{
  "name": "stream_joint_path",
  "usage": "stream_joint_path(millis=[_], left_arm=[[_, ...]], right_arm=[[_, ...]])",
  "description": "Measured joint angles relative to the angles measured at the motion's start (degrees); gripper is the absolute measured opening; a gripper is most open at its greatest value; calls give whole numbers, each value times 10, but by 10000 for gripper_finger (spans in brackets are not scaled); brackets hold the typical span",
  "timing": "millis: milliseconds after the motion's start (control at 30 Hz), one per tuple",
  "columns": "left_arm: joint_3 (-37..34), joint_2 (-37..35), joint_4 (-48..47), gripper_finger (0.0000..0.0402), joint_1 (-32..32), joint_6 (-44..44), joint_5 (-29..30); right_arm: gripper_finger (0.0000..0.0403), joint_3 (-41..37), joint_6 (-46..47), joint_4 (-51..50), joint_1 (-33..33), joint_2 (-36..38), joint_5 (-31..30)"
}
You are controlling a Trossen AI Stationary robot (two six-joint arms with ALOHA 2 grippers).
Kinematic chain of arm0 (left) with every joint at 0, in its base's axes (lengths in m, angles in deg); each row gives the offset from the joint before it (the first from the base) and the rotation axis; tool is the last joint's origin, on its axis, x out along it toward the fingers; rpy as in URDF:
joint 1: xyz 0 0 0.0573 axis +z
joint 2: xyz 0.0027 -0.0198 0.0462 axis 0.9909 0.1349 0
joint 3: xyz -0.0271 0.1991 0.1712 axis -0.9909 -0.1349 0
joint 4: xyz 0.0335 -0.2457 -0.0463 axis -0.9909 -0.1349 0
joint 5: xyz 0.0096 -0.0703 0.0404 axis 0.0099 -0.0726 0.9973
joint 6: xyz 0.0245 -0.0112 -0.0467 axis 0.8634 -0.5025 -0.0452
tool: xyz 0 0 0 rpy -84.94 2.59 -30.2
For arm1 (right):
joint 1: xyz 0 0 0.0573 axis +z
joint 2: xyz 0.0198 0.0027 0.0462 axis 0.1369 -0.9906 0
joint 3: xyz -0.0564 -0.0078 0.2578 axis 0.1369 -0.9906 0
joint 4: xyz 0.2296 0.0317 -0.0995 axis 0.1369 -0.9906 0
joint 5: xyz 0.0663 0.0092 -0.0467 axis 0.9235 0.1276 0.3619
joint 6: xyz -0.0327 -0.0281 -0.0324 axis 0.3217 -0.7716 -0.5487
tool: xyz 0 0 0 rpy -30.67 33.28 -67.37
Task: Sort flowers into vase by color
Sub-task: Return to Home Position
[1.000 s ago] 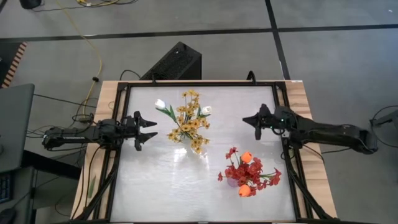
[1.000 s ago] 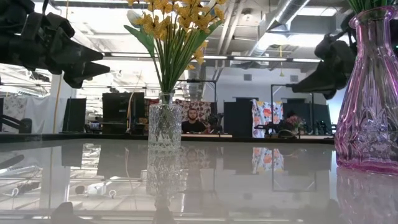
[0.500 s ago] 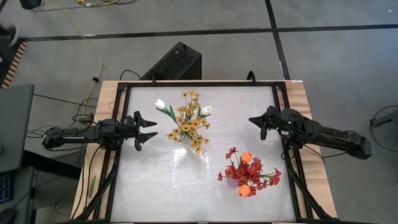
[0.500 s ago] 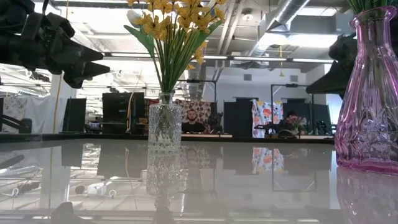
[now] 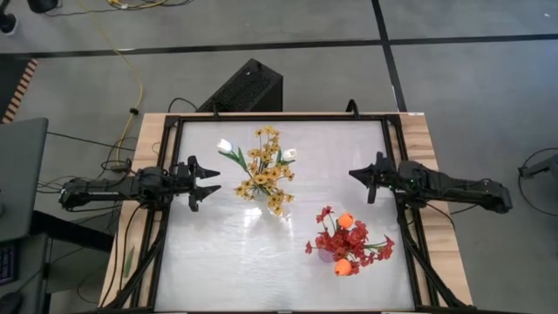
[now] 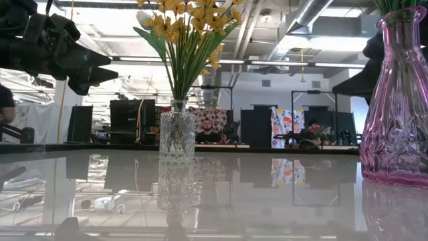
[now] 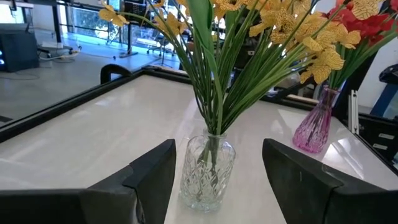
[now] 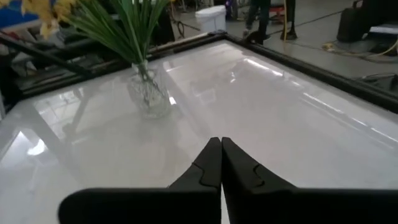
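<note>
Left pincer point(image 5: 216, 182) open. The clear glass vase point(image 6: 177, 137) just ahead of it holds yellow sprays point(image 5: 266, 166) and white tulip buds point(image 5: 225, 146). Right pincer point(image 5: 352, 174) closed. The pink vase point(image 6: 400, 100) near it, off to one side, holds red sprays point(image 5: 324, 215) and orange tulip buds point(image 5: 346, 221).

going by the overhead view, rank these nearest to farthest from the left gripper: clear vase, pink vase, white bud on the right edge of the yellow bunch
1. The clear vase, just beyond the left gripper, left of the table's middle.
2. The white bud, at the right edge of the yellow flowers.
3. The pink vase, on the table's right half, under the red flowers.
</note>
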Motion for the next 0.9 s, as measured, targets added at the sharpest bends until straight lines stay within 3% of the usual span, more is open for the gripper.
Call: stream_joint_path(millis=[233, 900], left_arm=[[0, 0, 0, 229, 0, 0, 0], [0, 0, 0, 229, 0, 0, 0]], right_arm=[[56, 0, 0, -2, 10, -5, 4], [60, 0, -1, -3, 9, -5, 5]])
